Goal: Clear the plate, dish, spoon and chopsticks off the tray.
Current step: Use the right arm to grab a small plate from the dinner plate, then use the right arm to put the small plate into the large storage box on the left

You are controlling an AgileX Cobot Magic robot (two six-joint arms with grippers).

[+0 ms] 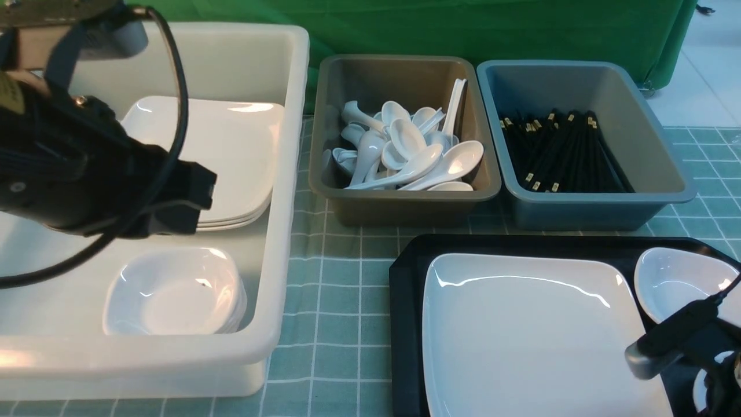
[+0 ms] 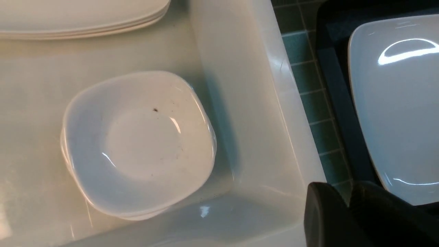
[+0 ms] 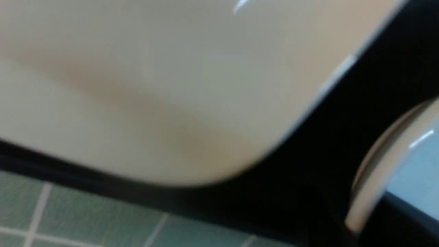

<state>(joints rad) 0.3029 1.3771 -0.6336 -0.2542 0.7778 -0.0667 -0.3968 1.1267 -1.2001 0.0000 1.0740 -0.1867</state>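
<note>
Glossy white plate, black plastic tray, checked cloth

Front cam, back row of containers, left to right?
white tub → spoon bin → chopstick bin

White plate, black tray
</note>
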